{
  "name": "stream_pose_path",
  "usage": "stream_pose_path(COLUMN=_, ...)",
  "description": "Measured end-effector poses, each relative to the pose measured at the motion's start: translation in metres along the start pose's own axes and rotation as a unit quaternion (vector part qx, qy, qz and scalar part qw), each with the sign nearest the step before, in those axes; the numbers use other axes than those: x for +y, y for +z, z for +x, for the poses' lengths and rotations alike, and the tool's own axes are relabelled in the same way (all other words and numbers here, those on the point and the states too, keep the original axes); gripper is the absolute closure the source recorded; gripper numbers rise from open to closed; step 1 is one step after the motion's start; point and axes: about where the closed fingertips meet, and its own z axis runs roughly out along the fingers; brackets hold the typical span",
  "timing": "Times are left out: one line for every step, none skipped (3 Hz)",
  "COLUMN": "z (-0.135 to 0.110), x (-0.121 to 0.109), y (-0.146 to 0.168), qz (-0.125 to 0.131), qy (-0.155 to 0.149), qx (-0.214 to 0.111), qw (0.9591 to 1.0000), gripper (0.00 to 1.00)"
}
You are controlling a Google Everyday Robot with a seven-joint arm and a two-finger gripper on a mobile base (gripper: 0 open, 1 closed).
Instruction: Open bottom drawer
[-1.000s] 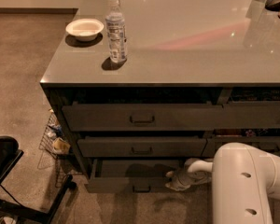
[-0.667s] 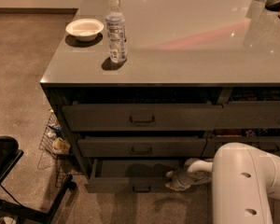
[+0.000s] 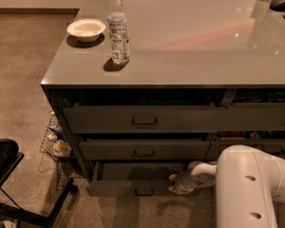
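The bottom drawer (image 3: 118, 188) is the slim dark-grey one at floor level in the left stack, with a small dark pull handle (image 3: 143, 192) at its front centre. It stands pulled out, and its flat dark inside (image 3: 137, 171) shows. My gripper (image 3: 176, 185) is low at the drawer's right end, just right of the handle, at the front panel. My white arm (image 3: 249, 186) comes in from the lower right and hides part of the neighbouring stack.
Two taller dark drawers (image 3: 142, 119) sit above it under a grey countertop (image 3: 190, 42). A water bottle (image 3: 118, 30) and a white bowl (image 3: 86, 29) stand near the counter's left edge. A wire basket (image 3: 54, 144) and a black chair (image 3: 9, 184) are on the floor at left.
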Motion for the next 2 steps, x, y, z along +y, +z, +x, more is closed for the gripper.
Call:
stream_pose_path(z=-0.0002, x=0.0008, y=0.0007, qz=-0.001, qy=0.0, qx=0.0, qw=1.0, gripper=0.45)
stream_pose_path(z=-0.0002, x=0.001, y=0.0009, qz=-0.001, qy=0.0, qx=0.0, qw=1.0, gripper=0.22)
